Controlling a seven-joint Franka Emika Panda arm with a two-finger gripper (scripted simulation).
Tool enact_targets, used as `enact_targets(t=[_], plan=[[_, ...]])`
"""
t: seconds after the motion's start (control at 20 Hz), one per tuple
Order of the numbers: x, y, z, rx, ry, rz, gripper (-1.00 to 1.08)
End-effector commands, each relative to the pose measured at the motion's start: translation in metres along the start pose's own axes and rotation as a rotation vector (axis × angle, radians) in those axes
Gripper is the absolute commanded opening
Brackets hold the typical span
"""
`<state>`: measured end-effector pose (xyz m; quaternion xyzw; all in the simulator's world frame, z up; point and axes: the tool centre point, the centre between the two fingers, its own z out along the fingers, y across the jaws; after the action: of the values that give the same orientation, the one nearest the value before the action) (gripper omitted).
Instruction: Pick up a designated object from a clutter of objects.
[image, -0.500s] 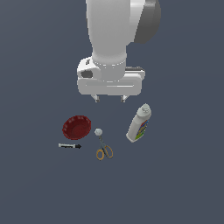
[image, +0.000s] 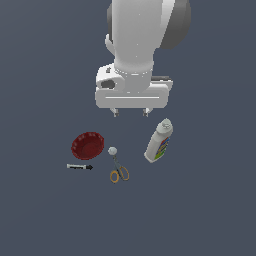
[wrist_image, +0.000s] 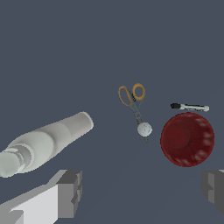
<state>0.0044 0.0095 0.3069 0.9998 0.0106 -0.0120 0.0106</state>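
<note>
The small white-grey ball (image: 112, 150) lies on the floor between the dark red fluted bowl (image: 88, 145) and the white labelled bottle (image: 159, 142), at the tip of the orange-handled scissors (image: 119, 172). A thin black marker (image: 79, 166) lies in front of the bowl. My gripper (image: 130, 113) hangs open and empty well above the clutter, a little behind the ball. In the wrist view the ball (wrist_image: 144, 129) sits on the scissors' blades (wrist_image: 133, 101), beside the bowl (wrist_image: 187, 139), marker (wrist_image: 189, 106) and bottle (wrist_image: 43, 142); my fingertips (wrist_image: 70, 192) frame the view's edge.
The objects lie on a plain dark grey-blue floor (image: 200, 210). The bottle stands upright at the exterior view's right of the ball.
The arm has shifted slightly; the gripper stays open and high above the clutter. The objects have not moved.
</note>
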Motion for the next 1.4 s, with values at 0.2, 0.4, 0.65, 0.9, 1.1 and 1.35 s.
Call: enact_targets(t=[0.2,0.4,0.65,0.9,1.1,1.35], plan=[[0.000,-0.002,0.002,-0.004,-0.001,-0.005,1.00],[0.003,0.002,0.014,0.000,0.000,-0.004,1.00],[0.008,0.011,0.040,0.008,0.003,0.000,1.00],[0.012,0.025,0.079,0.016,0.007,0.006,1.00],[0.012,0.039,0.120,0.022,0.012,0.015,1.00],[0.007,0.057,0.166,0.025,0.017,0.026,1.00]])
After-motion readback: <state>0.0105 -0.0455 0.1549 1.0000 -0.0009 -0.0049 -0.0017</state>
